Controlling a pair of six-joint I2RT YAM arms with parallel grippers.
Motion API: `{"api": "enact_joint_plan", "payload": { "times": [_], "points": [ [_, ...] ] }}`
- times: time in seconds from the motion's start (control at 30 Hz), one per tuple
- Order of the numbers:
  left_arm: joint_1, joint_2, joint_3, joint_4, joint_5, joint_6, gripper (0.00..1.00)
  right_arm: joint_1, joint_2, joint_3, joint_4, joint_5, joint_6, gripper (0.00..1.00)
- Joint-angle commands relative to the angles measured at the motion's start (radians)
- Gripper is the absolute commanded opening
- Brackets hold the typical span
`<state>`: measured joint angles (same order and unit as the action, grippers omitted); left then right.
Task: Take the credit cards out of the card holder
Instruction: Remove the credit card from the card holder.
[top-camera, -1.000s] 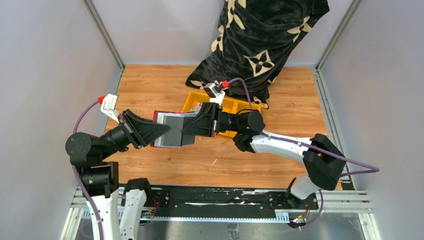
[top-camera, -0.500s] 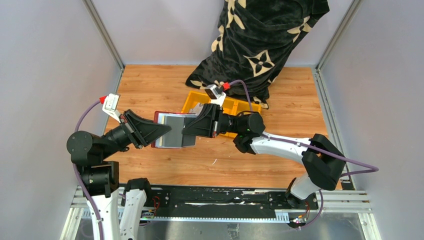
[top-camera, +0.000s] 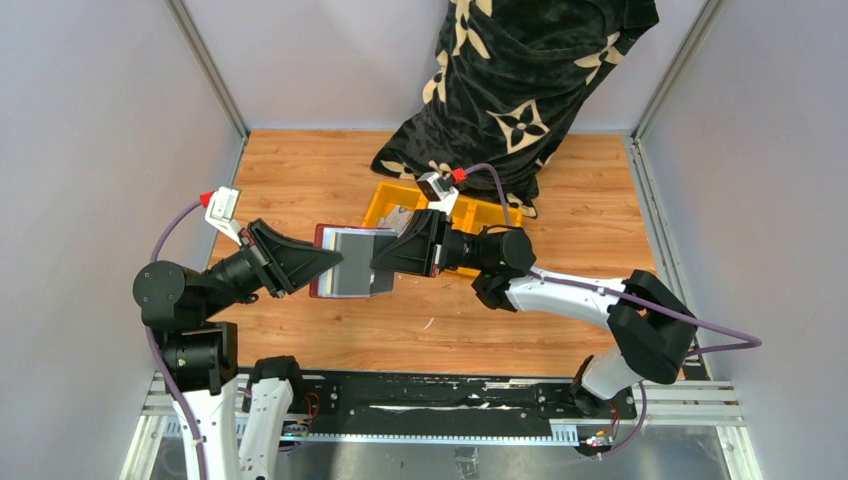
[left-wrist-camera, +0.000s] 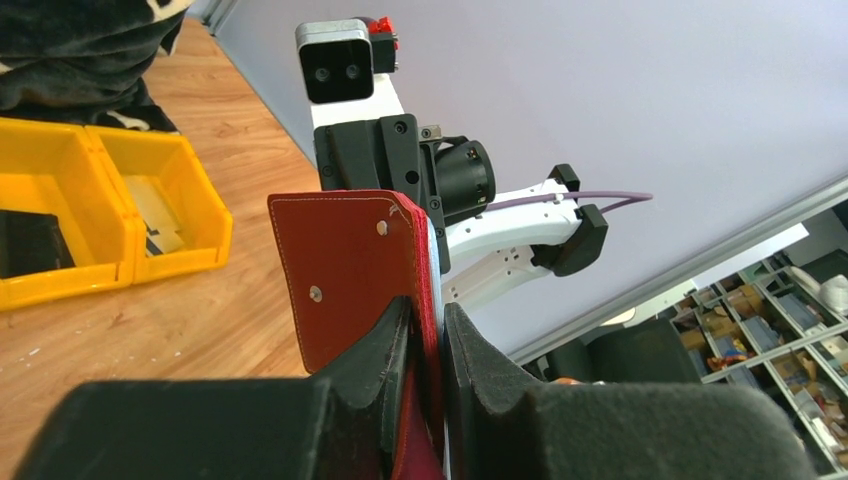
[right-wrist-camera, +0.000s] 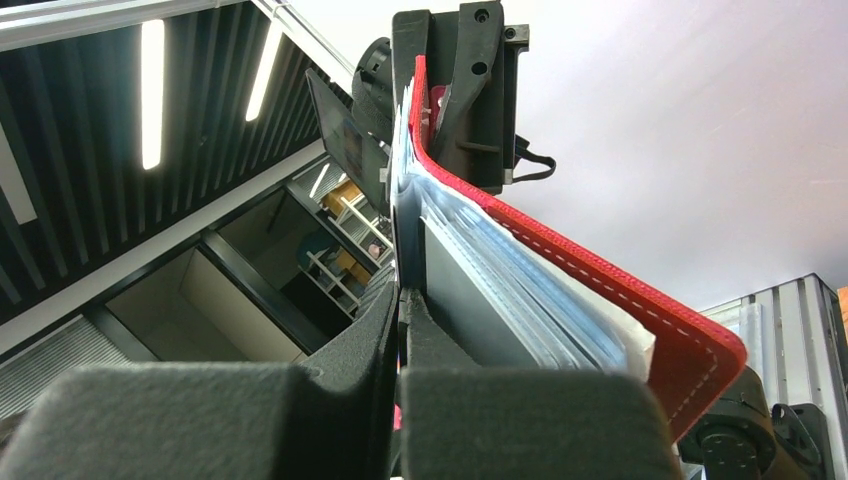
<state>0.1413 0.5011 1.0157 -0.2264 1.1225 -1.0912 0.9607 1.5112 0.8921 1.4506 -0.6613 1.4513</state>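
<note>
The dark red card holder hangs open above the table between both arms. My left gripper is shut on its red cover, one finger on each side of the leather. A grey credit card lies uppermost in the holder's clear pockets. My right gripper comes in from the right. Its jaws are pressed together on the thin near edge of a grey credit card, beside the stack of bluish sleeves. The red cover curves away behind them. Any other cards are hidden in the sleeves.
A yellow compartment bin stands behind the right wrist, with a dark object in one cell. A black cloth with cream flower prints is heaped at the back. Grey walls close in both sides.
My right gripper has shut on the card's edge. Both grippers and the card holder have barely moved.
</note>
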Motion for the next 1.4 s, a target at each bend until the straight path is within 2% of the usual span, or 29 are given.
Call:
{"api": "enact_joint_plan", "payload": {
  "times": [0.0,0.3,0.4,0.57,0.73,0.87,0.9,1.13,1.37],
  "points": [
    [-0.001,0.004,0.041,0.022,0.004,-0.011,0.18,-0.022,-0.052,-0.022,0.051,-0.003,-0.016,0.0],
    [0.0,0.008,0.039,0.023,-0.007,-0.007,0.07,-0.019,-0.056,-0.013,0.051,-0.022,-0.022,0.0],
    [0.0,0.011,0.036,0.022,-0.015,-0.006,0.04,-0.011,-0.049,-0.009,0.062,-0.008,-0.014,0.14],
    [0.0,0.013,0.041,0.021,-0.02,-0.007,0.01,0.011,-0.026,0.022,0.066,-0.011,-0.015,0.22],
    [0.0,0.011,0.041,0.014,-0.022,-0.004,0.01,0.013,-0.028,0.015,0.059,-0.007,-0.025,0.18],
    [0.0,0.011,0.042,0.007,-0.021,0.001,0.01,0.014,-0.039,0.005,0.051,-0.002,-0.038,0.01],
    [0.0,0.011,0.042,0.005,-0.023,0.003,0.01,0.014,-0.041,0.003,0.046,-0.001,-0.043,0.0],
    [0.0,0.011,0.044,-0.014,-0.024,0.021,0.01,0.004,-0.108,-0.05,-0.073,0.022,-0.124,0.0],
    [0.0,0.013,0.046,-0.018,-0.03,0.022,0.01,-0.007,-0.124,-0.107,-0.03,0.054,-0.118,0.0]
  ]
}}
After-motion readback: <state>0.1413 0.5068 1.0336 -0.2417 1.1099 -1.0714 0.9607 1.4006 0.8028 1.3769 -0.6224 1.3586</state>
